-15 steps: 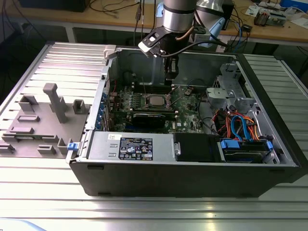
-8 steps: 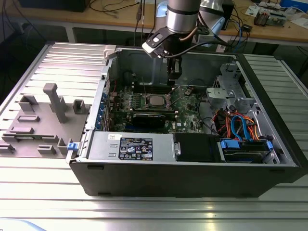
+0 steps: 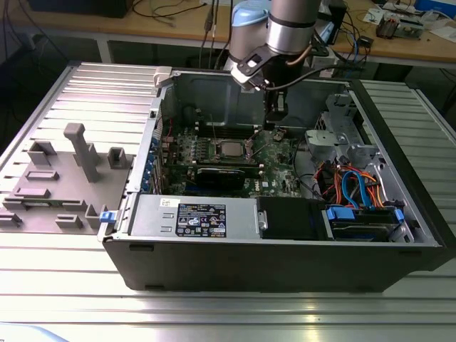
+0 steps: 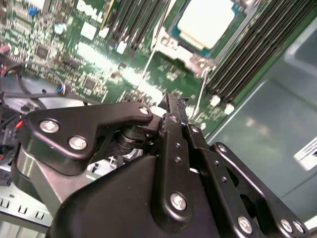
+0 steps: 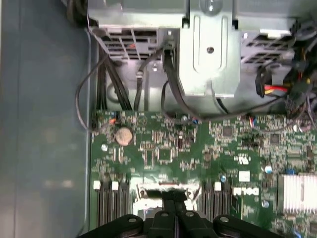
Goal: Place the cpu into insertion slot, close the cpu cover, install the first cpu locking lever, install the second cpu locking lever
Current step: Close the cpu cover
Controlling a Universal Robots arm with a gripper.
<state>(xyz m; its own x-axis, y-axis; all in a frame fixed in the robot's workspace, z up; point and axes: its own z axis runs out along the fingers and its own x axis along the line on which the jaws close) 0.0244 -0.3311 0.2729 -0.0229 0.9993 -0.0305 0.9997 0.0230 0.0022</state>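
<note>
In the exterior view, the gripper (image 3: 275,118) is seen inside an open computer case (image 3: 214,274). In the second wrist view its fingers are seen pressed together near the cpu (image 4: 205,22), which is seated in the motherboard socket (image 4: 184,51).

Cpu (image 3: 229,149) on the motherboard (image 3: 279,154), inside the open computer case (image 3: 285,263)

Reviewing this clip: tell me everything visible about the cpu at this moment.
The cpu is a small flat square chip with a pale, silvery, slightly glossy metal top. It lies flat in its socket on the green motherboard, between rows of dark memory slots, and a silvery metal frame borders its edges. In the exterior view it sits mid-board inside the open computer case. The end effector is beside the socket, clear of the chip.
</note>
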